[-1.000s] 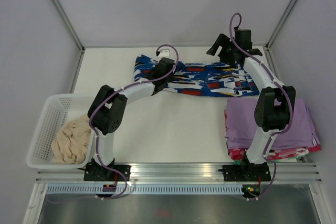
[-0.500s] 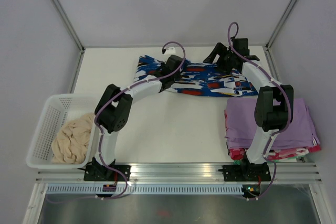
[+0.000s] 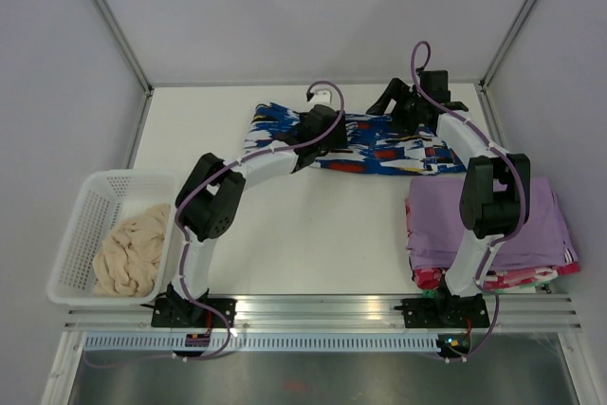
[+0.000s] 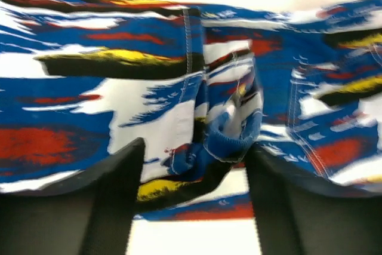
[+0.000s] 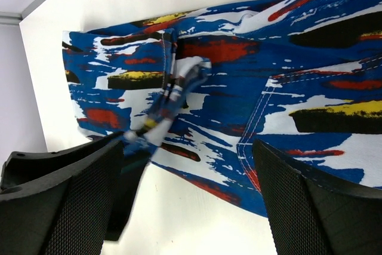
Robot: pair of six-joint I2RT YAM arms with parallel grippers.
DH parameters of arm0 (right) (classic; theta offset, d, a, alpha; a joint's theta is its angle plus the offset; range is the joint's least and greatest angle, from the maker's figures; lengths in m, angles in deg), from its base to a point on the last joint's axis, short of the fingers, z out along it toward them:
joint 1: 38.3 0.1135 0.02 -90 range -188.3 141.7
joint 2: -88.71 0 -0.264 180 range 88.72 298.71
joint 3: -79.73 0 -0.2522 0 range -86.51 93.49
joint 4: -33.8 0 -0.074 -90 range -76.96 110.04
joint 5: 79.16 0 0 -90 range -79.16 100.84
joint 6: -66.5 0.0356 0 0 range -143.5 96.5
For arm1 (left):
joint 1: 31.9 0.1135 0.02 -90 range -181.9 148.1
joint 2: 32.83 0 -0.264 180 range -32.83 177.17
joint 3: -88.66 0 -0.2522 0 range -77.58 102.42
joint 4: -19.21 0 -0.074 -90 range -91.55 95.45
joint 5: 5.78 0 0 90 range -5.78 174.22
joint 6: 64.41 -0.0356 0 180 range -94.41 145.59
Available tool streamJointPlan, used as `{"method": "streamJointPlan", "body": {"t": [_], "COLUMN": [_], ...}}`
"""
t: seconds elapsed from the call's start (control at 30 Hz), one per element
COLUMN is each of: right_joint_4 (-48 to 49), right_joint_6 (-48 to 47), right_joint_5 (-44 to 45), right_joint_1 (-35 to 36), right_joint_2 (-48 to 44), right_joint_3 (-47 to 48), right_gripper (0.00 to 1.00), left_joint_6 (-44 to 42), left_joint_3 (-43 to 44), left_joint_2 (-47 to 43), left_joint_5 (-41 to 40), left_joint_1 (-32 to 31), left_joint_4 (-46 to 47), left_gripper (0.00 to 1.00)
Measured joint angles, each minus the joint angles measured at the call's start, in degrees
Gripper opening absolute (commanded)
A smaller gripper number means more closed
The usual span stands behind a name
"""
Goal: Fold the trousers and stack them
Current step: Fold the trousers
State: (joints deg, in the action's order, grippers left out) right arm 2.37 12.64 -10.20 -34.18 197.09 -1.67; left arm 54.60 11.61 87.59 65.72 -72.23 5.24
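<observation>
The trousers, blue, white and black print with red and yellow flecks, lie stretched left to right along the back of the table. My left gripper hangs over their middle. In the left wrist view the left gripper is open, with a bunched fold of the trousers loose between the fingers, not pinched. My right gripper is above the cloth further right. It is open and empty over the trousers, where a raised, blurred ridge of fabric shows.
A white basket at the near left holds a cream fluffy bundle. A stack of folded lilac garments sits at the near right, partly behind the right arm. Walls and frame posts enclose the table.
The left gripper has travelled right along the trousers, carrying a fold toward the middle, and has opened from shut. The right gripper came down and left a little early on, then stayed open.
</observation>
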Motion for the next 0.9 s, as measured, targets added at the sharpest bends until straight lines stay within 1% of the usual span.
{"method": "streamJointPlan", "body": {"t": [0.03, 0.1, 0.2, 0.27, 0.33, 0.4, 0.5, 0.57, 0.6, 0.67, 0.8, 0.9], "right_joint_4": [0.0, 0.07, 0.22, 0.66, 0.85, 1.03, 1.6, 1.2, 0.87, 0.28, -0.87, -1.01], "right_joint_6": [-0.15, -0.48, -0.83, -1.03, -1.27, -1.57, -2.36, -2.93, -3.23, -3.61, -4.5, -5.11], "right_joint_5": [-0.13, -0.35, -1.22, -1.62, -2.1, -2.36, -2.16, -1.42, -0.96, -0.02, 2.38, 3.98], "right_joint_1": [0.0, 0.0, 0.28, 0.59, 1.4, 2.71, 5.79, 7.56, 8.66, 9.68, 9.66, 9.49], "right_joint_2": [0.0, 0.0, 0.0, 0.02, 0.31, 1.29, 3.78, 5.6, 6.97, 8.74, 12.33, 14.49], "right_joint_3": [0.0, 0.0, -0.02, -0.02, 0.31, 1.38, 3.06, 4.09, 4.61, 4.92, 5.14, 6.16], "right_gripper": [0.95, 0.94, 0.95, 0.94, 0.94, 0.93, 0.93, 0.92, 0.92, 0.92, 0.91, 0.9], "left_joint_6": [-0.15, 0.11, 0.46, 1.66, 3.34, 5.03, 6.6, 6.8, 6.82, 7.04, 7.23, 7.17], "left_joint_3": [-1.05, -4.28, -9.84, -12.39, -13.22, -13.25, -13.11, -12.24, -11.26, -9.09, -6.12, -6.05], "left_joint_2": [-0.63, -3.19, -9.2, -13.49, -16.46, -17.46, -16.41, -14.49, -13.09, -10.62, -6.88, -6.01], "left_joint_5": [1.36, 3.61, 5.55, 6.34, 7.3, 9.01, 11.54, 11.87, 12.24, 13.11, 15.06, 15.93], "left_joint_1": [-0.04, -0.04, 0.09, 0.63, 1.84, 3.93, 7.93, 9.84, 10.25, 10.34, 10.25, 10.38], "left_joint_4": [1.01, 1.73, 1.99, 1.9, 1.92, 2.8, 3.8, 3.48, 2.86, 2.14, 0.04, -1.68], "left_gripper": [0.91, 0.96, 0.97, 0.97, 0.93, 0.89, 0.87, 0.86, 0.83, 0.81, 0.73, 0.73]}}
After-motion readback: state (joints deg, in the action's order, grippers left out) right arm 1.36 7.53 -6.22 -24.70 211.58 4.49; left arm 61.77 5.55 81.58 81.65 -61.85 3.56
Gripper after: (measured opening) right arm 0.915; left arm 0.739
